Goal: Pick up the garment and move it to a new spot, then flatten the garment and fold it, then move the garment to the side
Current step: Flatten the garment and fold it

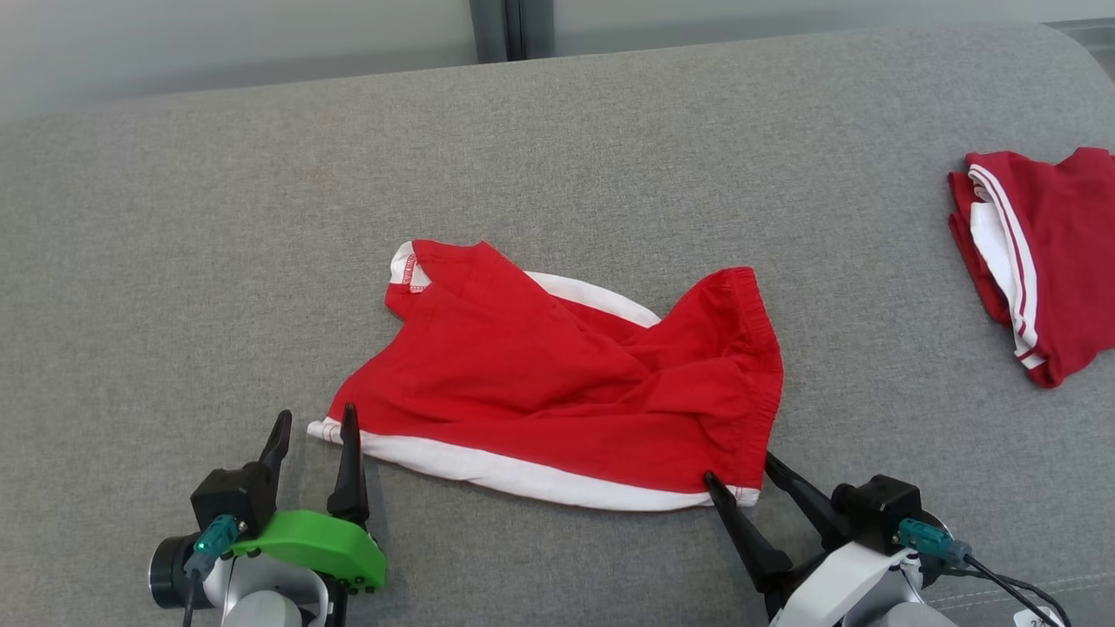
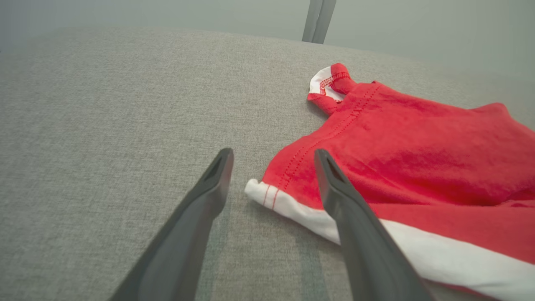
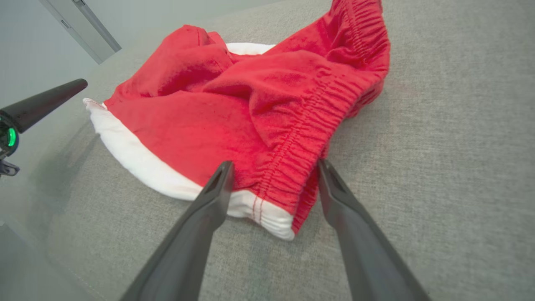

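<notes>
so, both of my pincers are released, their jaws spread wide and grasping nothing. my left pincer hovers at the near-left corner of the garment, just where the white hem ends; in the left wrist view one finger is over the cloth's edge and the other over bare grey upholstery. my right pincer is at the near-right corner, its fingers straddling the gathered waistband where it meets the hem.

the garment, red with white trim, lies in the middle of the upholstery. it is rumpled, with a ridge of folds running across it and one part bunched up at the back.

whether it has already been carried to its new spot i cannot tell. as i judge it, i am at the flattening step: two corners lined up for a grasp, nothing gripped, the cloth not yet smooth. flattening, folding and moving it aside all remain. another red-and-white garment lies folded at my far right, well apart.
</notes>
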You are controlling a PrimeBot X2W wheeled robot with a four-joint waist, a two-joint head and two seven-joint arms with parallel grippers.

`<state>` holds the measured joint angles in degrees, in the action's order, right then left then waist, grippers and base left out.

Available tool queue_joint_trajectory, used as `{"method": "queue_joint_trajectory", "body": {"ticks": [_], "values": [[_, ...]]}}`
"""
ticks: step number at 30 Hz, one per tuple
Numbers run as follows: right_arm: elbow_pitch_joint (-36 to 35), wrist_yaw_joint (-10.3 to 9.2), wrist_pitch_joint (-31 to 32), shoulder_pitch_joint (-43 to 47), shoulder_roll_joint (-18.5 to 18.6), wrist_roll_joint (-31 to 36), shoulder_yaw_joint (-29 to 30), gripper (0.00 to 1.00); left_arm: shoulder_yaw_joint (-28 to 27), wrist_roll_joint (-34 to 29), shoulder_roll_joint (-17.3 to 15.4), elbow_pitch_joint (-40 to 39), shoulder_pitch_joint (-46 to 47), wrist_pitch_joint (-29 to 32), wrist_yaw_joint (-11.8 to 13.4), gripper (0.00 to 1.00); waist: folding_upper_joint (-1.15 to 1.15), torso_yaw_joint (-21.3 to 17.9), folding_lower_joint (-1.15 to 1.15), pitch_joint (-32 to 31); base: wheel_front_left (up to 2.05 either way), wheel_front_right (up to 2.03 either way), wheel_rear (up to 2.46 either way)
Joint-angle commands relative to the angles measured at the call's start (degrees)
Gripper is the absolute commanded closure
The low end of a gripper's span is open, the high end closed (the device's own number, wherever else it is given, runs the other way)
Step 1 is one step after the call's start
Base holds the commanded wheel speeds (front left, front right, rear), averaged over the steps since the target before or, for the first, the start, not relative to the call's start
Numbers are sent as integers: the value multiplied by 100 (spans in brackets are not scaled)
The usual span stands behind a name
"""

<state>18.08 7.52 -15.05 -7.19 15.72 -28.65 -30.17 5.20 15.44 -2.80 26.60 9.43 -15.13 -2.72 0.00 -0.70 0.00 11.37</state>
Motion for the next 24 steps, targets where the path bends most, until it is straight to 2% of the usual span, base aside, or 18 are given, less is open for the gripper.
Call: {"method": "queue_joint_trajectory", "body": {"ticks": [1,10,24], "values": [[-47,-8,-15,73,61,-55,-40,0,-21,37,-24,17,76,2,39,0,0,-15,0,12,0,0,0],[-360,-8,-15,364,435,-244,-335,0,-110,76,-25,100,-86,2,21,0,0,-113,0,-146,0,0,0],[-237,-8,-15,128,395,-136,-483,0,-87,85,-25,208,-45,2,16,0,0,-86,0,-130,0,0,0]]}}
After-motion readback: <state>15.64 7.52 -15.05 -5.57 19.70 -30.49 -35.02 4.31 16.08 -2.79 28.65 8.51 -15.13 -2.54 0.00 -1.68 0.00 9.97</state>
